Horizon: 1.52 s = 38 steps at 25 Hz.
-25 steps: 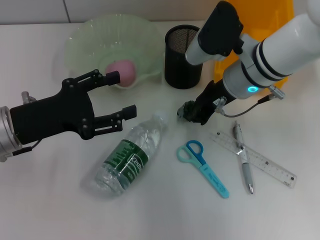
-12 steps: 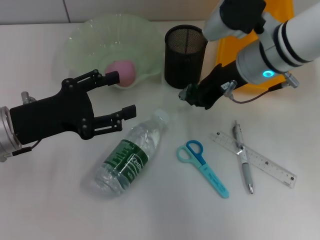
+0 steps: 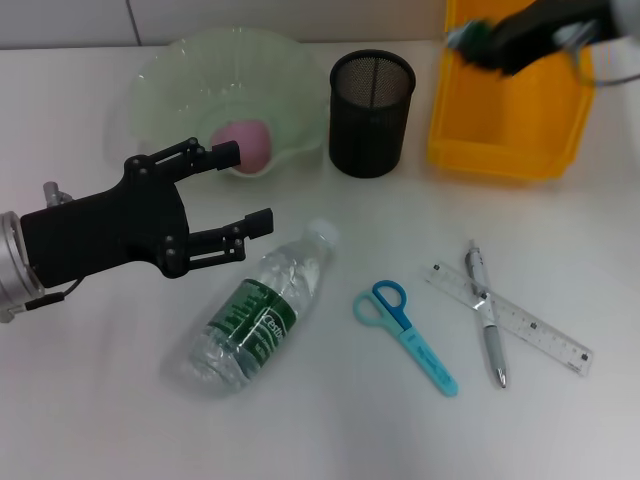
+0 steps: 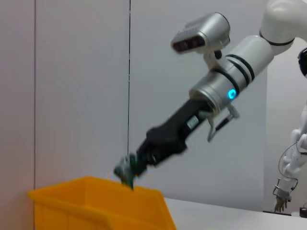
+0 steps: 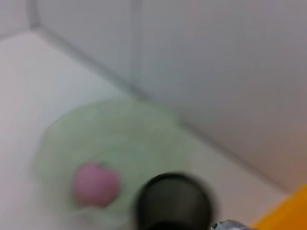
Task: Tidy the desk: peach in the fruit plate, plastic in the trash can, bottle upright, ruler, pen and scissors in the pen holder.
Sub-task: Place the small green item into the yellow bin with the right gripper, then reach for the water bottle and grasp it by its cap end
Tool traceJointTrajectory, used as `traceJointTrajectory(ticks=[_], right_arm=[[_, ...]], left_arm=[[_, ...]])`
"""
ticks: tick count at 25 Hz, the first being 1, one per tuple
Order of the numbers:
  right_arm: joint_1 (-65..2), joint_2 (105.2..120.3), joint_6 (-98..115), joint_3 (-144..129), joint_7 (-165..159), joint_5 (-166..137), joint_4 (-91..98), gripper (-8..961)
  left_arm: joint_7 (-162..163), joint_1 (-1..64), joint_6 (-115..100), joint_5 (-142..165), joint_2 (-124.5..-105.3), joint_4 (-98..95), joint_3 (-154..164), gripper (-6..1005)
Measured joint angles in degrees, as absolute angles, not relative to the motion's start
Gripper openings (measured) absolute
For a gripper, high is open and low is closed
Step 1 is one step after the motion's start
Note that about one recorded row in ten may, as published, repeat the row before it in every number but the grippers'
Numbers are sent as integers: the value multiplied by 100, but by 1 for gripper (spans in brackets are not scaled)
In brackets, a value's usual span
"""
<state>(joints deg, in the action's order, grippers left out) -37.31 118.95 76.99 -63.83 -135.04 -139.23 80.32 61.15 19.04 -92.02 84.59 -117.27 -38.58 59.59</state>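
Note:
My right gripper (image 3: 487, 40) is shut on a dark crumpled piece of plastic (image 3: 463, 36) and holds it above the far left corner of the yellow trash bin (image 3: 505, 125). The left wrist view shows the same hold (image 4: 125, 170) over the bin (image 4: 96, 203). My left gripper (image 3: 243, 187) is open and empty, just in front of the green fruit plate (image 3: 180, 70), which holds the pink peach (image 3: 248, 143). The water bottle (image 3: 262, 310) lies on its side. The blue scissors (image 3: 405, 335), ruler (image 3: 520, 322) and pen (image 3: 486, 315) lie on the table. The pen lies across the ruler.
The black mesh pen holder (image 3: 371, 115) stands between the plate and the bin. The right wrist view shows the peach (image 5: 95, 183), the plate (image 5: 120, 134) and the pen holder (image 5: 173, 201) from above.
My right gripper has lifted the plastic from the table beside the pen holder and carried it back and right, over the yellow bin. The left arm has not moved.

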Motion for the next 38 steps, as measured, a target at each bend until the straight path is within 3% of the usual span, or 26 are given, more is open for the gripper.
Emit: traceJointTrajectory(ticks=[6,14,22,24,30,38], right_arm=[[-3754,11838,6983,-5530,-13051,-13908,7604,121],[-3953,11839,5632,-5485,-12715,-13874,6254,191],[-4024,11803,5586,-5469,-12615,-13671,6021,537],[-3827,11805,5752,-5457,-12549,-13166,6324,633],[-2752,11758,7056,-5446,-11323,-10440,7071,715],[-1269,11913,8934,-5450,-8714,-9500,6373,784]], left_arm=[[6108,1910,-9202,8458,-11726,-3859,5959,824],[6108,1933,-9244,8429,-11724,-3858,5959,823],[6109,1961,-9250,8428,-11724,-3859,5959,823],[6120,1960,-9258,8424,-11724,-3880,5958,823],[6163,1957,-9337,8389,-11758,-3917,5868,823],[6644,1984,-9812,8335,-11839,-4073,5243,822]])
